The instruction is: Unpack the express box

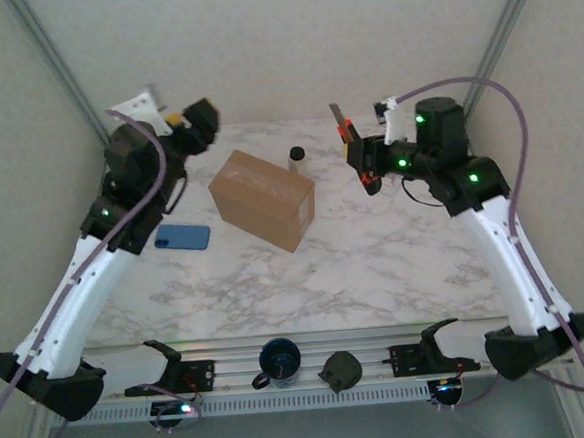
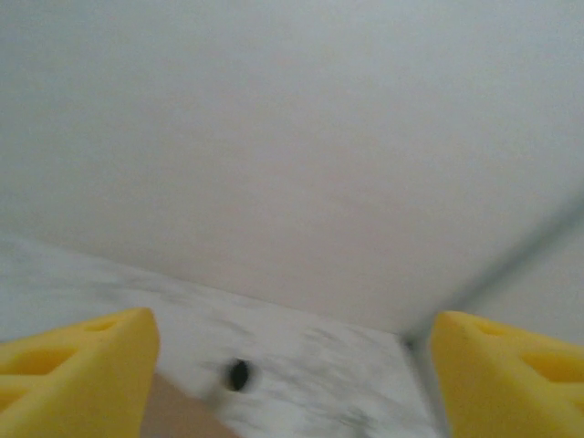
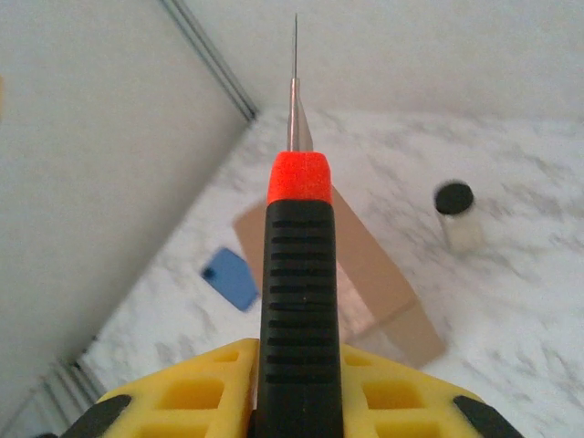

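Observation:
The express box (image 1: 262, 198), a plain brown carton with its flaps closed, lies on the marble table (image 1: 375, 263) just left of centre. My left gripper (image 1: 187, 123) hovers above the table's back left corner, open and empty. In its wrist view the yellow fingers (image 2: 78, 374) stand far apart, with a corner of the box (image 2: 173, 415) low between them. My right gripper (image 1: 360, 154) hangs right of the box, shut on a knife (image 3: 297, 301) with a black ribbed handle and red collar. The blade points toward the back wall.
A blue phone (image 1: 183, 236) lies flat left of the box. A small jar with a black cap (image 1: 296, 157) stands behind it. On the near rail sit a dark blue cup (image 1: 280, 360) and a dark round object (image 1: 341, 370). Walls enclose the back and sides.

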Tool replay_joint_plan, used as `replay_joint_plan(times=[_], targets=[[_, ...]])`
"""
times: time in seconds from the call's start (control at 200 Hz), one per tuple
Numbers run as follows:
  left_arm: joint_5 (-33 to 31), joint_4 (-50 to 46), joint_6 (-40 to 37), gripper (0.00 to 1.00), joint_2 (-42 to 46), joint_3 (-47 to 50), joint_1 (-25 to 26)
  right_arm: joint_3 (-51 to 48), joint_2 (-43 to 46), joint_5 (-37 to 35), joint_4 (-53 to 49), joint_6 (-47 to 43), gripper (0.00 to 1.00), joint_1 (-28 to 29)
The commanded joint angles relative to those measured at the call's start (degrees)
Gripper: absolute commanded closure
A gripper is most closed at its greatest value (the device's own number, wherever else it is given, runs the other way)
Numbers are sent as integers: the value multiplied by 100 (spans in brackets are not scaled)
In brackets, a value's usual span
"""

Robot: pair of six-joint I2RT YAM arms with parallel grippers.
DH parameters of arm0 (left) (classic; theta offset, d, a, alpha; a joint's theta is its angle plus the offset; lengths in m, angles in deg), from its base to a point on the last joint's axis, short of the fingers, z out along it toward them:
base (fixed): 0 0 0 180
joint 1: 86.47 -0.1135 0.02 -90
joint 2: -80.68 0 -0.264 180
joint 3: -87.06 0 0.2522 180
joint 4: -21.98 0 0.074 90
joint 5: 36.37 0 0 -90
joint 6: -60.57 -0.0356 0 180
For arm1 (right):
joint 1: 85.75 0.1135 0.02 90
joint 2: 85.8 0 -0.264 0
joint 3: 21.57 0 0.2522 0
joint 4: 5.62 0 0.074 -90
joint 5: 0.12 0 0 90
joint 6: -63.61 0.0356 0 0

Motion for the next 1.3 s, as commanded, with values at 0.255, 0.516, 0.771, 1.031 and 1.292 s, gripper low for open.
replay_joint_plan(times=[0.255, 0.516, 0.771, 1.031, 1.292], targets=[[1982, 78, 695, 53, -2112, 549, -2157, 2021, -1777, -981, -1784, -2124, 100, 1020], [2655, 441, 554, 54, -3502, 144, -2274, 4132, -3620, -979, -2688, -2754, 100, 1524], [3240, 765, 377, 50, -4079, 66, -2071, 6332, -5383, -1771, -3479, -3004, 100, 1970], [3351, 585, 106, 50, -4321, -39, -1601, 5492, -5202, -1989, -2941, -2726, 100, 1995], [3333, 646, 158, 50, -4222, 185, -1372, 5193, -5067, -2295, -3172, -2679, 100, 1999]])
